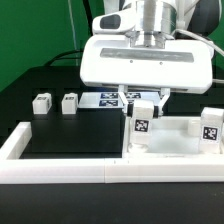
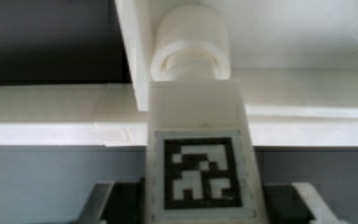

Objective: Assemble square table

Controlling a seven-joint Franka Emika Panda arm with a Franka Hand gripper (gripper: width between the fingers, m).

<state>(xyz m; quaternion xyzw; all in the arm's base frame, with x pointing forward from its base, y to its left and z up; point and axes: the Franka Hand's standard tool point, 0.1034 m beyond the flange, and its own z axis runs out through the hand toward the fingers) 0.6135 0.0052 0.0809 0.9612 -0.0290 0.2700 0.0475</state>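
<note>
Now, leg-fitting step I reckon: my fingers point(image 2: 107, 206) clamped on small white tagged plastic leg block point(image 1: 143, 118), upright over white square rimmed plastic tabletop point(image 1: 180, 143) on desk point(image 1: 70, 132), already lined up w/ corner socket, next gets let go.

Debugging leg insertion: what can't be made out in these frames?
- Leg: wrist view, far end blurred; seating can't be told.
- Fingers: wrist view, mostly cut off by frame edge.
- Marker board: exterior view, partly behind arm.
- Top: exterior view, cut off at its right edge.
</note>
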